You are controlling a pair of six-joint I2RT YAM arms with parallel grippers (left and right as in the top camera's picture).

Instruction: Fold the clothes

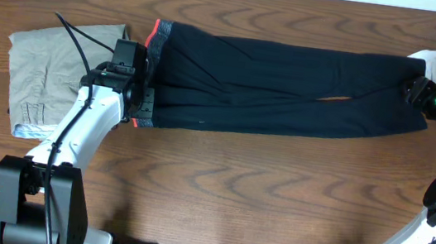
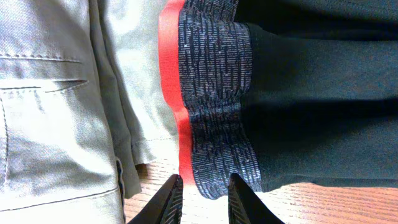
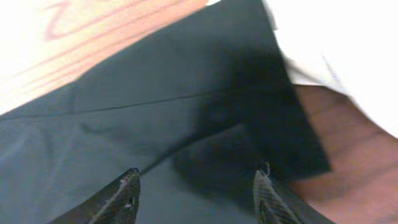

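At the left end of the table lie the khaki trousers, folded, their right edge just beside the coral-edged waistband.

The left gripper hangs over that waistband at its near corner. Its jaws stand narrow with a slit between them, and the corner of the band lies right at the fingertips. They do not pinch the cloth.

From there the black leggings stretch rightward across the far half of the table. Their long axis runs left to right, waist at the left and ankle hems at the right.

The right gripper sits over that hem end, its jaws wide and holding nothing, with the black cloth lying flat beneath and between the fingers. Just beyond the hems, at the far right, is the white garment, touching or overlapping the leg ends.

So each arm is nearest one end of the same long garment. A lengthwise fold would likely mean carrying one end along that left-right axis toward the other, and the right gripper must first close on the hems.
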